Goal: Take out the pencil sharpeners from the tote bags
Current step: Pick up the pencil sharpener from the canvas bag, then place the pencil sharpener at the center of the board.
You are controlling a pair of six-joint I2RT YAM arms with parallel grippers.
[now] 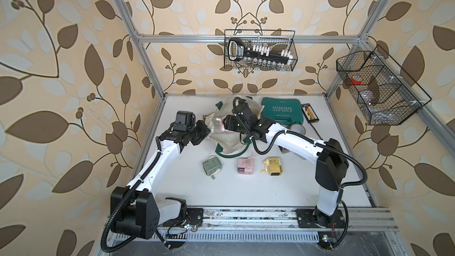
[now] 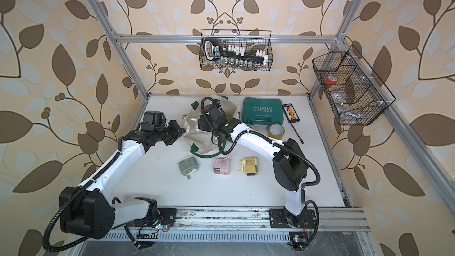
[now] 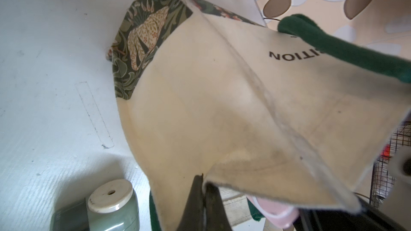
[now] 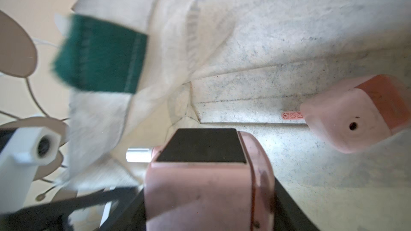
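The left gripper [image 3: 203, 182] is pinched tight on the rim of the tote bag [image 3: 222, 107]. The right gripper [image 1: 227, 123] is down inside it, jaws clamped round a pink sharpener [image 4: 200, 192]. A second pink sharpener [image 4: 349, 118] lies deeper in the bag, while a green sharpener [image 1: 211, 166], a rosy sharpener [image 1: 246, 166] and a yellow sharpener [image 1: 272, 166] sit out on the table [image 1: 184, 188].

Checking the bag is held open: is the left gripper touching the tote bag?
Touching. The left wrist view shows the left gripper shut on the tote bag's cream rim.
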